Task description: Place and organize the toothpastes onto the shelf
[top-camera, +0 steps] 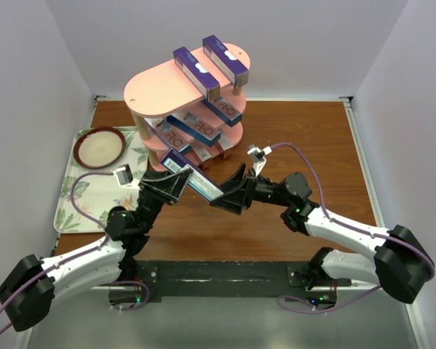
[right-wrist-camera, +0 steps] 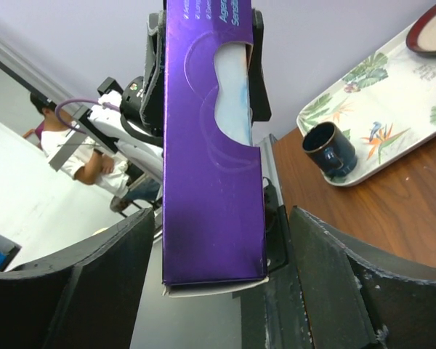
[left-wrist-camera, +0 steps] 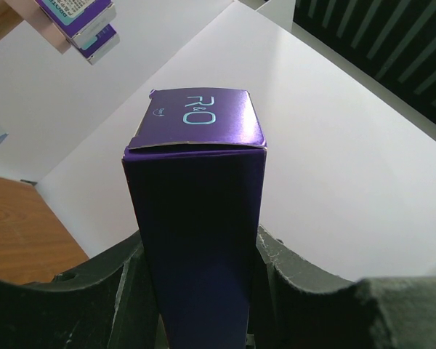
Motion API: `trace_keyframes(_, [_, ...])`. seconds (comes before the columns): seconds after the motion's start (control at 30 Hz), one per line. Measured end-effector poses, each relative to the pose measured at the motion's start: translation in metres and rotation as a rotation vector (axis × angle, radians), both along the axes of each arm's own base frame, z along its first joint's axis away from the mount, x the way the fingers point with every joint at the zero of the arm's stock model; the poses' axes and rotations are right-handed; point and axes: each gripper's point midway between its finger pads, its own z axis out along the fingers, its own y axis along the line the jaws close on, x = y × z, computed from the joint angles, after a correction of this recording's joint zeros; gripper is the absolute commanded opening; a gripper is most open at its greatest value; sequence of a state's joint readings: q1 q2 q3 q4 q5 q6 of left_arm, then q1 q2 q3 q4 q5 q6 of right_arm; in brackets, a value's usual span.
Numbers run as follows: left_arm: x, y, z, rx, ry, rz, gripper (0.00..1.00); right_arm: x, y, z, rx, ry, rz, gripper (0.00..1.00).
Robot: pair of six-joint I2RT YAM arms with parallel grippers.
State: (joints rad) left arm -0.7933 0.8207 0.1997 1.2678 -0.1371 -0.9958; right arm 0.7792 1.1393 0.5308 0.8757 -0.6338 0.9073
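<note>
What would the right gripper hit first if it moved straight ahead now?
The purple toothpaste box, whose end lies between the right gripper's open fingers; behind that, probably the left gripper.

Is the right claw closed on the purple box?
Open. The right claw has a gap beside the purple box in its wrist view; the left claw holds the box.

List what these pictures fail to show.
Top view: the top board of the shelf hides much of the lower tiers; their box count is unclear.
Left wrist: the held toothpaste box blocks the view ahead.
Right wrist: the top edge cuts off its lettering.
</note>
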Motion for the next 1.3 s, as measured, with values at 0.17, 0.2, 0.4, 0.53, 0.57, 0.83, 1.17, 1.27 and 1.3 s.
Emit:
trace_keyframes(0.17, [0.0, 0.0, 0.0, 0.0, -0.001, -0.001, 0.4, 0.001, 0.001, 0.013, 0.029, -0.028, -0.01, 0.52])
trace_keyframes(0.2, [0.0, 0.0, 0.0, -0.001, -0.001, -0.002, 0.41, 0.002, 0.002, 0.015, 0.035, -0.035, -0.011, 0.47])
trace_keyframes(0.4, [-0.004, 0.002, 0.005, -0.018, -0.014, -0.011, 0.69, 0.003, 0.003, 0.018, 0.034, -0.041, -0.011, 0.25])
trace_keyframes(0.53, [-0.008, 0.007, 0.009, -0.001, -0.039, 0.012, 0.88, 0.006, 0.004, 0.018, -0.003, -0.063, -0.026, 0.24])
trace_keyframes(0.57, [-0.009, 0.009, 0.01, 0.011, -0.045, 0.023, 0.9, 0.006, 0.004, 0.018, -0.02, -0.072, -0.032, 0.23])
trace_keyframes(0.83, [-0.004, 0.033, 0.011, 0.212, -0.036, 0.206, 0.95, 0.025, -0.003, 0.054, -0.148, -0.223, -0.155, 0.22])
trace_keyframes(1.17, [0.007, 0.094, 0.01, 0.605, 0.089, 0.526, 0.96, 0.062, 0.023, 0.096, -0.378, -0.411, -0.291, 0.23])
trace_keyframes(1.27, [0.01, 0.107, -0.007, 0.718, 0.127, 0.584, 0.96, 0.072, 0.038, 0.104, -0.459, -0.466, -0.336, 0.23])
trace_keyframes(1.3, [0.011, 0.11, -0.013, 0.753, 0.14, 0.598, 0.96, 0.077, 0.044, 0.106, -0.489, -0.485, -0.357, 0.23])
